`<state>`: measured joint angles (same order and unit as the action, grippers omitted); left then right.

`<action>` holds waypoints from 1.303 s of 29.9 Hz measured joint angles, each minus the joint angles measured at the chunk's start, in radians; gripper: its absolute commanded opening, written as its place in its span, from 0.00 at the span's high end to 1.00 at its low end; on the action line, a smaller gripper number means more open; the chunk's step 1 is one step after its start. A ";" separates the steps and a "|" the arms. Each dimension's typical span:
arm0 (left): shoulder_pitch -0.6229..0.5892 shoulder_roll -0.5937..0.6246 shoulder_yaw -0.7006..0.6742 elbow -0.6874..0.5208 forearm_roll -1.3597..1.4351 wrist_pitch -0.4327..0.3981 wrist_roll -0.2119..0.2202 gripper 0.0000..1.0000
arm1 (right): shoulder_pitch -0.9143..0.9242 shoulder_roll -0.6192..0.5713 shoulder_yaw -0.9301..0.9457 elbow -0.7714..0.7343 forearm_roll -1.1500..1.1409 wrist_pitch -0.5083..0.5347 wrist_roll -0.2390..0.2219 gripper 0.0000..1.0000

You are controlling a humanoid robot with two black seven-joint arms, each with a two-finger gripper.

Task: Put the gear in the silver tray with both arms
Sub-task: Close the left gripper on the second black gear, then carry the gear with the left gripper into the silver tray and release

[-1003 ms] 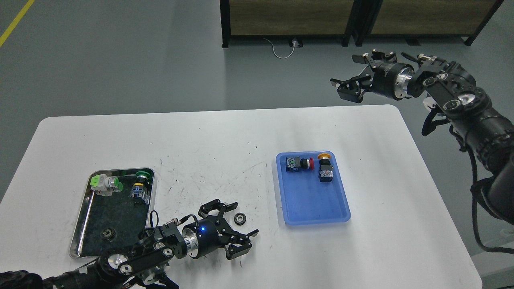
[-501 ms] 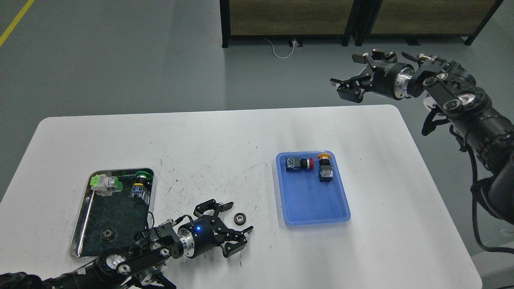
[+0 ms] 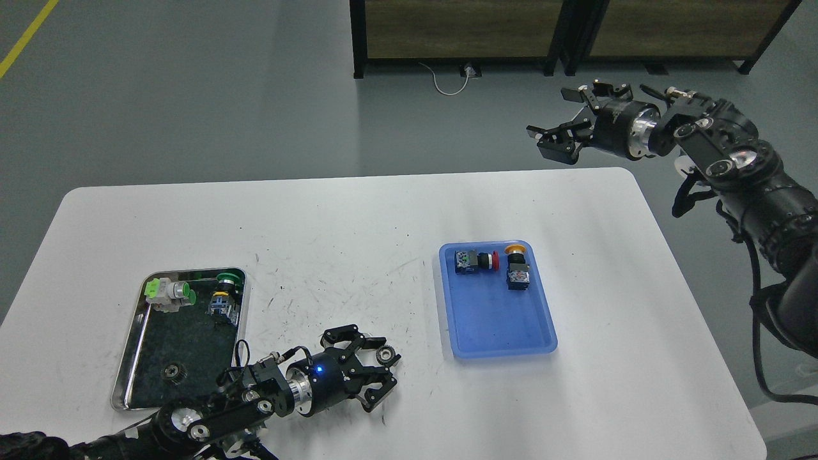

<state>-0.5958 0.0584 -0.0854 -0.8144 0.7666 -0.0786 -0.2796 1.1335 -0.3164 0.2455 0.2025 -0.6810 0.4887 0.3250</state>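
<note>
Since the earlier frames the left gripper (image 3: 377, 367) is sliding to 3 o'clock along the table (image 3: 358, 217), and its fingers are now closing around the small gear (image 3: 385, 356), which was lying clear just beyond them. Whether the fingers are gripping it or only bracketing it, I cannot tell. That is putting the pickup nearly in hand; the carry to the silver tray (image 3: 131, 358), at 9 o'clock from the gear, is yet to come. Another gear (image 3: 171, 371) is already lying in that tray with two push-button switches at its 12 o'clock end. Well apart at 1 o'clock, the right gripper (image 3: 565, 121) is hovering spread open and empty beyond the table edge. Black fingers are hiding the gear's lower rim.
</note>
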 measured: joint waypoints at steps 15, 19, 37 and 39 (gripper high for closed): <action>-0.079 0.029 -0.019 -0.050 -0.038 -0.008 0.037 0.83 | -0.002 -0.014 0.002 0.001 0.002 0.000 0.006 0.09; -0.105 0.050 -0.019 -0.057 -0.057 -0.014 0.043 0.83 | 0.000 -0.019 0.002 0.002 0.004 0.000 0.007 0.08; -0.153 0.564 -0.062 -0.329 -0.219 -0.059 0.061 0.83 | 0.005 0.017 0.006 -0.015 0.005 0.000 0.012 0.08; -0.133 0.616 -0.061 -0.360 -0.219 -0.059 0.062 0.83 | 0.005 0.027 0.006 -0.016 0.005 0.000 0.013 0.08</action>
<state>-0.7285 0.6748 -0.1467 -1.1743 0.5476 -0.1374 -0.2172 1.1384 -0.2891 0.2515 0.1861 -0.6764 0.4887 0.3379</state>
